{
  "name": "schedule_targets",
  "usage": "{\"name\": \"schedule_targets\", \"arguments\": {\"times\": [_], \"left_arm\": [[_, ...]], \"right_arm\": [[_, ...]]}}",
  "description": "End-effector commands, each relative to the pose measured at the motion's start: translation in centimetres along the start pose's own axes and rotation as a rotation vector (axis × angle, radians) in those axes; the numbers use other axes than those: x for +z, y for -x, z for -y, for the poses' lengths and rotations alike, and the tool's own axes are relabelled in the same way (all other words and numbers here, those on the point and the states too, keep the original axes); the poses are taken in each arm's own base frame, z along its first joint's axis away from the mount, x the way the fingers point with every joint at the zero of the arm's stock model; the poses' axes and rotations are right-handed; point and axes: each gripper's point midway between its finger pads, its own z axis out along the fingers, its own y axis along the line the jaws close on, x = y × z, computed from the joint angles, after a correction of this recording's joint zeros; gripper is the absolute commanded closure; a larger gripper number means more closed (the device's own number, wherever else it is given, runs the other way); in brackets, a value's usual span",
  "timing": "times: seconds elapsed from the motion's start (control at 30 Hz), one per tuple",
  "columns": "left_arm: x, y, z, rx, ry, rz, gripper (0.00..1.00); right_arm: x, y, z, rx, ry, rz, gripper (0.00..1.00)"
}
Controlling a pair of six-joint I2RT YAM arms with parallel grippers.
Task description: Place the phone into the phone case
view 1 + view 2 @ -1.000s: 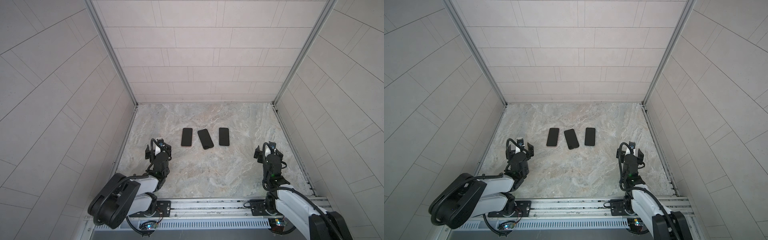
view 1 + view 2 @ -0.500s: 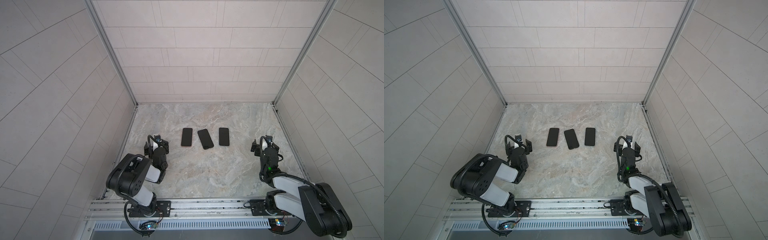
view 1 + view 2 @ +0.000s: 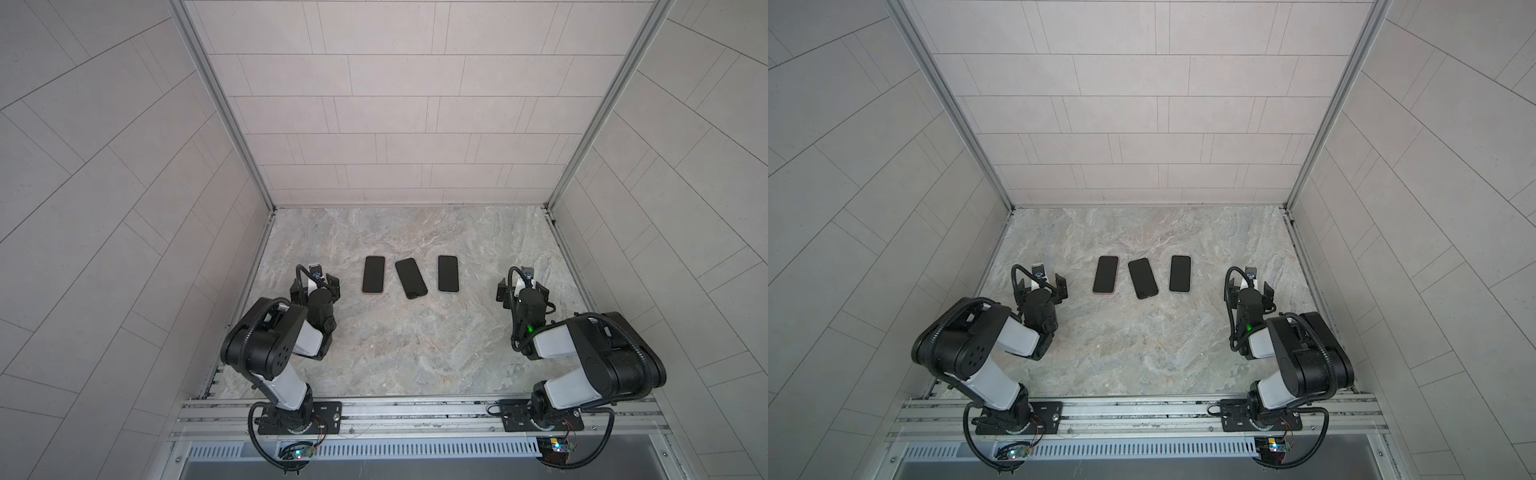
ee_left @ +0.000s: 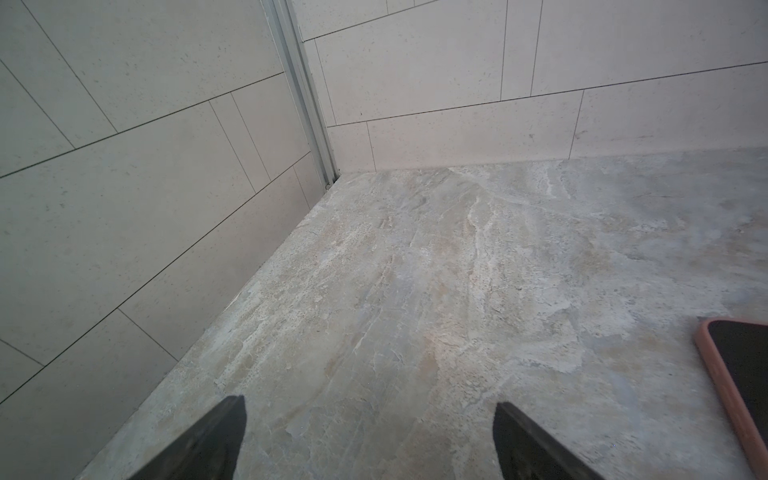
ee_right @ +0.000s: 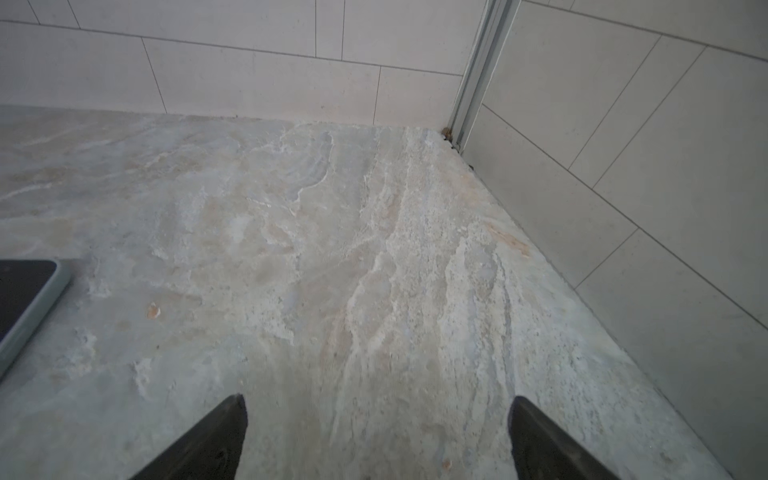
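Three dark slabs lie in a row mid-table in both top views. The middle one, the phone (image 3: 411,278) (image 3: 1143,278), is plain black and tilted. The left slab sits in a pink phone case (image 3: 373,275) (image 4: 723,390). The right slab has a pale green-grey case (image 3: 448,274) (image 5: 39,305). I cannot tell whether either case is empty. My left gripper (image 3: 315,286) (image 4: 369,402) hovers open over bare table, left of the pink case. My right gripper (image 3: 521,289) (image 5: 378,398) is open too, right of the pale case, holding nothing.
Tiled walls (image 3: 374,124) close the marble table (image 3: 399,340) on three sides, with metal corner posts (image 4: 307,104) (image 5: 473,70). Both arm bases are bolted to a rail (image 3: 415,411) along the near edge. Each gripper is near a side wall.
Both arms have unfolded, their elbows sinking away from the camera, and both grippers have crept slightly toward the back wall. The three slabs have not moved. Both grippers stay open.
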Motion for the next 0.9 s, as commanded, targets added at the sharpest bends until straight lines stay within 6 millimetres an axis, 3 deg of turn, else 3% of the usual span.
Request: {"name": "schedule_targets", "arguments": {"times": [0.0, 0.17, 0.33, 0.5, 0.53, 0.57, 0.67, 0.8, 0.87], "left_arm": [[0.3, 0.9, -0.1, -0.022, 0.010, 0.027, 0.00], [1.1, 0.6, 0.1, -0.010, 0.005, -0.017, 0.00], [4.2, -0.2, 0.5, -0.083, -0.126, -0.171, 0.00], [4.2, -0.2, 0.5, -0.080, -0.128, -0.153, 0.00], [4.2, -0.1, 0.5, -0.080, -0.128, -0.158, 0.00], [4.1, -0.1, 0.5, -0.079, -0.130, -0.155, 0.00], [3.9, 0.0, 0.6, -0.076, -0.142, -0.145, 0.00], [2.4, 0.6, 3.4, -0.023, -0.316, -0.078, 0.00], [2.3, 0.5, 3.0, -0.032, -0.294, -0.072, 0.00]], "right_arm": [[2.1, 0.7, -0.1, -0.035, -0.052, -0.102, 0.00], [2.0, 0.7, -0.3, -0.038, -0.038, -0.109, 0.00], [2.1, 0.6, -0.4, -0.046, -0.035, -0.104, 0.00], [2.1, 0.5, -0.4, -0.045, -0.034, -0.111, 0.00], [2.1, 0.5, -0.7, -0.049, -0.014, -0.109, 0.00], [2.1, 0.4, -2.2, -0.078, 0.081, -0.120, 0.00], [1.9, 0.4, -2.9, -0.091, 0.138, -0.107, 0.00], [2.0, 0.4, -2.9, -0.089, 0.139, -0.109, 0.00], [2.1, 0.4, -2.6, -0.076, 0.136, -0.118, 0.00]]}}
